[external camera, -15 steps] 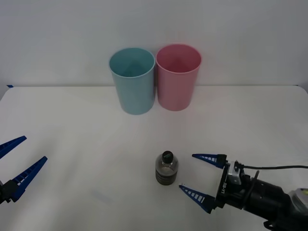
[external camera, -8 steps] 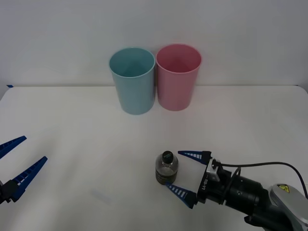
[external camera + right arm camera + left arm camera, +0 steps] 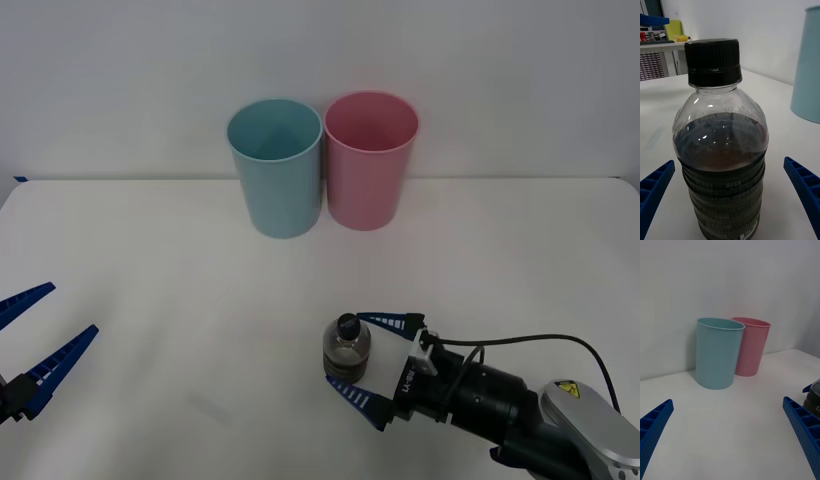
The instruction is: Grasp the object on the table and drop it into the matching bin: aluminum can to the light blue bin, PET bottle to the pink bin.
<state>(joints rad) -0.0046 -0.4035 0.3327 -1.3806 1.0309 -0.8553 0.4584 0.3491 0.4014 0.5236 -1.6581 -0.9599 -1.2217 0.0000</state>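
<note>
Front view: one white table [image 3: 150, 260], two bins, one bottle, two grippers.

Largest after the tabletop are the two bins at the far edge, standing upright and side by side, nearly touching: one light blue bin [image 3: 275, 165] on the left, one pink bin [image 3: 370, 158] on the right. Next, the right gripper [image 3: 365, 358] lies low at the near right, its two blue fingers spread wide with one on either side of the PET bottle [image 3: 347, 352], neither visibly pressing it. The left gripper [image 3: 30, 345] waits at the near left edge, fingers also spread, well apart from everything. Smallest, the single bottle stands upright, black cap on, dark liquid inside, near the middle front of the table.
</note>
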